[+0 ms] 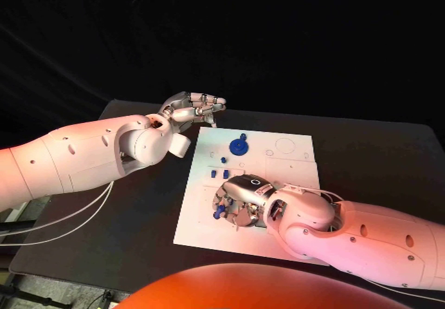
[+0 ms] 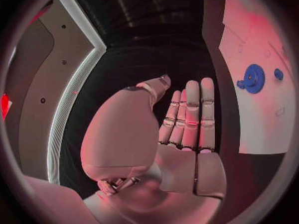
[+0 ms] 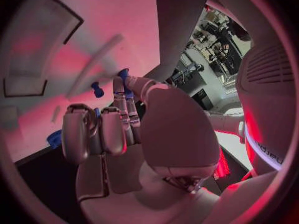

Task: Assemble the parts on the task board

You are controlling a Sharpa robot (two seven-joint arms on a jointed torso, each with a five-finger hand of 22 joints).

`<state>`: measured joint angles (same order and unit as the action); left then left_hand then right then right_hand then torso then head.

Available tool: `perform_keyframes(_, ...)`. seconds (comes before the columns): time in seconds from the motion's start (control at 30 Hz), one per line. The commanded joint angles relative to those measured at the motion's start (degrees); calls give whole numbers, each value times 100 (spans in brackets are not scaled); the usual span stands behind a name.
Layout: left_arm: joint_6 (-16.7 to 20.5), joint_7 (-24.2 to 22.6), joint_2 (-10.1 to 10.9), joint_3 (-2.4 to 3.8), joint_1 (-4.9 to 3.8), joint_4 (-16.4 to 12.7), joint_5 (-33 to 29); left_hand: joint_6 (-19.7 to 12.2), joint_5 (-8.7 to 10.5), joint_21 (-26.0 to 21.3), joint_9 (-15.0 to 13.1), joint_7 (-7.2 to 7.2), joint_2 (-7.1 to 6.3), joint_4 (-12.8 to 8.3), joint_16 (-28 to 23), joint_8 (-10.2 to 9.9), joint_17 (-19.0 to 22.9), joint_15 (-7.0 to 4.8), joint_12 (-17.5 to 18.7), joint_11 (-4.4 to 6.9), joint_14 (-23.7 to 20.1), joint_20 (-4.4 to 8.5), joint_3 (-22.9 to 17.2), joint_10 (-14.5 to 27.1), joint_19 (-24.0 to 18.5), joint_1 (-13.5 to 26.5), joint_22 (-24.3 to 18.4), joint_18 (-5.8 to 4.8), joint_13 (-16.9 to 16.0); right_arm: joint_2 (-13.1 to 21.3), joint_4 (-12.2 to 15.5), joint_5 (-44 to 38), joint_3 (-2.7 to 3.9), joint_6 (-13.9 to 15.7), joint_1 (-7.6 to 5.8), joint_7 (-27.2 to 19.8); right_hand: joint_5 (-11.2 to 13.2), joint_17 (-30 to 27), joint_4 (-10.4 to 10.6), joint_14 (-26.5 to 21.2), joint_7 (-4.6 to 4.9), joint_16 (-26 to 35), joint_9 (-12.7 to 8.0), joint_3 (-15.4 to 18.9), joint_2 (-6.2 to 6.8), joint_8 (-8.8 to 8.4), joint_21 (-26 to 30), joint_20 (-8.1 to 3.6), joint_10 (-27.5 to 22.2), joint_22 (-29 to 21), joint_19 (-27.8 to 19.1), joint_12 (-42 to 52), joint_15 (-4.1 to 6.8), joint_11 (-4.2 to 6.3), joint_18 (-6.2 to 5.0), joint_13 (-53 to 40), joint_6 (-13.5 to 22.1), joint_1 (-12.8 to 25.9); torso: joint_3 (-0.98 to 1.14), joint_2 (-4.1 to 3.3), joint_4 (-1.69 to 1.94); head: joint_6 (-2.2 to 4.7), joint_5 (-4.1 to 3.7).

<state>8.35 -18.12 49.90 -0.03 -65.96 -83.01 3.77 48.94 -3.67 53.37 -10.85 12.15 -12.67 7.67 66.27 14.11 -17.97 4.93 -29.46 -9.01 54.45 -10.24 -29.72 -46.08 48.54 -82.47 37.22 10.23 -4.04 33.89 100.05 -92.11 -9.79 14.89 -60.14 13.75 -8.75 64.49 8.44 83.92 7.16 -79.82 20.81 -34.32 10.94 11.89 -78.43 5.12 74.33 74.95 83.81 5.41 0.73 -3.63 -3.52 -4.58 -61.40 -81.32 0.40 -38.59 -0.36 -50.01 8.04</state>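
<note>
Centrally, white task board (image 1: 278, 158) on black counter (image 1: 371, 154); no legible writing. Blue gear part (image 1: 239, 146) near far edge; small blue parts (image 1: 220, 173) mid-board. Right robot hand (image 1: 243, 198) over board, fingers curled, grasp of blue piece uncertain. Left robot hand (image 1: 193, 106) off board, released, fingers straight.

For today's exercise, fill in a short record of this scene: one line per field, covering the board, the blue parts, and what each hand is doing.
Surface: black table
Task board: white plate, middle of table
Blue gear: on the board's far part, untouched
Small blue parts: on the board, just beyond the right hand
Left hand: off the board past its far left corner, fingers straight, holding nothing
Right hand: over the board's near part, fingers curled down among blue parts; grip unclear
</note>
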Motion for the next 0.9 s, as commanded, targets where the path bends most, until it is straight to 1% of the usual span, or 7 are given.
perform_keyframes(0.03, -82, -29, -6, 3, -6, -11, 15, -30, -5, -30, -8, 6, 13, -1, -14, 26, 7, -9, -24, 2, -30, -13, 28, 42, 30, 29, -5, 31, 3, -22, -12, -237, -9, -157, 27, 183, -3, -23, -21, 116, 4, 7, 554, -40, 24, 115, 41, 0, -42, 915, -14, -41, 18, 20, 64, -2, 2, 85, -2, -1, -2, 1, 2)
perform_keyframes(0.17, -79, -28, -4, 3, -6, -10, 15, -30, -5, -30, -8, 6, 13, -1, -14, 26, 7, -9, -24, 2, -30, -13, 28, 42, 30, 29, -5, 31, 3, -49, -18, -216, -11, -160, 40, 134, 1, -30, -38, 114, 56, 8, 542, -51, 125, 51, 67, 20, -110, 910, -26, -96, -12, -19, 61, 0, 150, 247, 0, -1, -3, 1, 1)
perform_keyframes(0.33, -78, -26, -3, 3, -6, -9, 15, -30, -5, -30, -8, 6, 13, -1, -14, 26, 7, -9, -24, 2, -30, -13, 28, 42, 30, 29, -5, 31, 3, -62, -18, -193, -15, -135, 47, 74, 28, -67, 62, 101, 89, 14, 428, 263, 507, -240, 157, 74, -285, 878, -64, -137, -65, -70, 43, 2, 604, 689, 1, 0, -3, 1, -2)
perform_keyframes(0.4, -79, -26, -3, 3, -6, -7, 15, -30, -5, -30, -8, 6, 13, -1, -14, 26, 7, -9, -24, 2, -30, -13, 28, 42, 30, 29, -5, 31, 3, -55, -12, -190, -16, -88, 48, 63, 32, -78, 71, 97, 92, 17, 397, 389, 550, -314, 171, 72, -322, 875, -67, -125, -57, -58, 39, -4, 716, 748, 1, 1, -4, 1, -4)
perform_keyframes(0.53, -82, -24, -3, 3, -6, -4, 15, -30, -5, -30, -8, 6, 13, -1, -14, 26, 7, -9, -24, 2, -30, -13, 28, 42, 30, 29, -5, 31, 3, 35, 58, -187, -17, 101, 50, 58, 22, -80, 60, 98, 73, 13, 325, 756, 543, -466, 181, 50, -376, 879, -57, -73, -27, -27, 39, -36, 945, 767, 3, 2, -5, 12, -5)
perform_keyframes(0.7, -85, -19, 6, 3, -6, 0, 15, -34, -5, -40, -8, 6, 16, 1, -15, 31, 6, -9, -31, 2, -34, -15, 37, 50, 32, 30, -12, 31, 2, 232, 216, -184, -6, 378, 34, 38, 17, -56, 93, 106, 75, 0, 303, 920, 527, -494, 155, 40, -364, 896, -36, -36, -17, -16, 47, -58, 971, 772, 5, 3, -9, 18, -22)
perform_keyframes(0.9, -94, -17, 15, -1, -5, 9, 15, -34, -5, -41, -9, 5, 16, 1, -15, 32, 7, -8, -31, 2, -34, -15, 37, 52, 33, 29, -12, 31, 2, 784, 554, 234, 52, 1074, -142, -132, -10, -39, 244, 115, 37, -13, 224, 1629, 392, -593, 132, 3, -285, 923, -3, 109, 24, 37, 56, -154, 1056, 577, 8, 12, -15, 52, -74)
